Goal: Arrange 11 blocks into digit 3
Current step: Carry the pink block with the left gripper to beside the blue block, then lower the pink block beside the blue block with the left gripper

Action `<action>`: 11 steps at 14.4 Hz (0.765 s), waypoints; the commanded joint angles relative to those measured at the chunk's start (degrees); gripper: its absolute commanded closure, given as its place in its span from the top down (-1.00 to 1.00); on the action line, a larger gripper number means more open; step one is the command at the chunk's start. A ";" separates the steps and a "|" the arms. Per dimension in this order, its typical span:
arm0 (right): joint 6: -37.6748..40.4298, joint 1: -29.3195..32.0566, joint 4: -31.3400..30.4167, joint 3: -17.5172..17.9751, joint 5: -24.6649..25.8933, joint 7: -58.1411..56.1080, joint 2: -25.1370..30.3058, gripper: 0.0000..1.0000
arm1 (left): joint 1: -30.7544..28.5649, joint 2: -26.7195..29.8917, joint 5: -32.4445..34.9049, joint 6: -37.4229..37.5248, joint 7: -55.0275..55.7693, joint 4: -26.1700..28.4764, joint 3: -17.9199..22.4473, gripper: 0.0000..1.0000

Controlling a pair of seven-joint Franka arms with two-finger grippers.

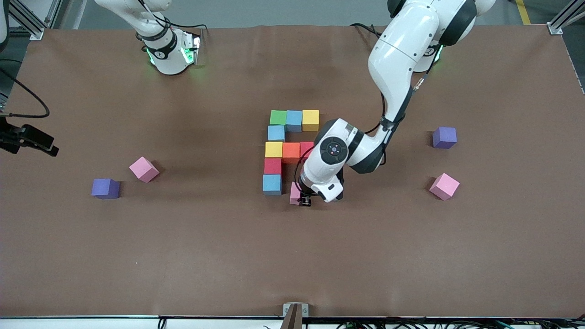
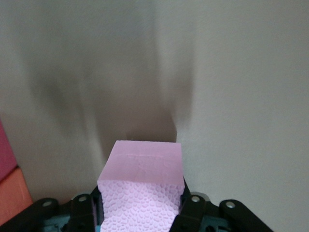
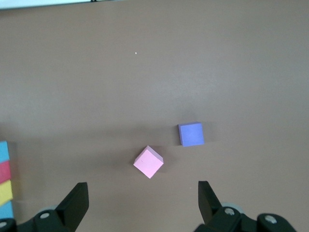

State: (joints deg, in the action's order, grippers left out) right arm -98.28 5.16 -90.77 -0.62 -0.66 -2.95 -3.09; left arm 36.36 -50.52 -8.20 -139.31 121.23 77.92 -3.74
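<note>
Left gripper (image 1: 305, 201) squeezes a bumpy pink foam cube (image 2: 141, 191) down by the brown paper-like table cover (image 1: 292, 256), just beside the light blue foam cube (image 1: 272, 184) that ends the block shape. Farther from the camera, the red (image 1: 273, 166), yellow (image 1: 273, 149), orange (image 1: 291, 152), blue (image 1: 276, 133) and green cubes (image 1: 278, 117) sit snug together. Loose pink cubes (image 1: 144, 169) and purple cubes (image 1: 105, 188) lie toward both table ends. Right gripper (image 3: 142, 203) waits up high over one such pair, fingers wide apart. Grey floor shows past the table.

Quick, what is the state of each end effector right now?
Left end effector: closed on a pink block, beside the light blue block.
Right end effector: open, holding nothing, waiting.
</note>
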 commanded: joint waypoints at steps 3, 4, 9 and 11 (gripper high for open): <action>-2.35 0.28 -4.77 0.18 0.83 -2.06 4.06 1.00 | 2.39 -0.81 -0.15 0.62 6.65 -1.54 1.10 -0.22; -1.57 0.55 -1.98 0.09 0.57 -1.89 3.28 1.00 | 2.92 -0.90 -0.15 0.62 6.73 -1.46 1.10 -0.22; -0.33 0.90 0.42 -0.17 -0.13 -1.54 2.13 1.00 | 3.10 -1.16 0.29 0.97 6.56 -1.37 1.10 -0.22; 0.02 0.73 1.12 -0.08 -0.13 3.01 2.22 1.00 | 3.36 -1.60 0.73 0.97 6.73 -1.37 1.10 -0.22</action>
State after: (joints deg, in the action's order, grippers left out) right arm -99.28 5.34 -90.88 -1.25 -0.69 -3.15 -0.82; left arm 38.79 -51.13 -8.12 -139.12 127.26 77.87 -3.48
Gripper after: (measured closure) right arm 0.000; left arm 0.458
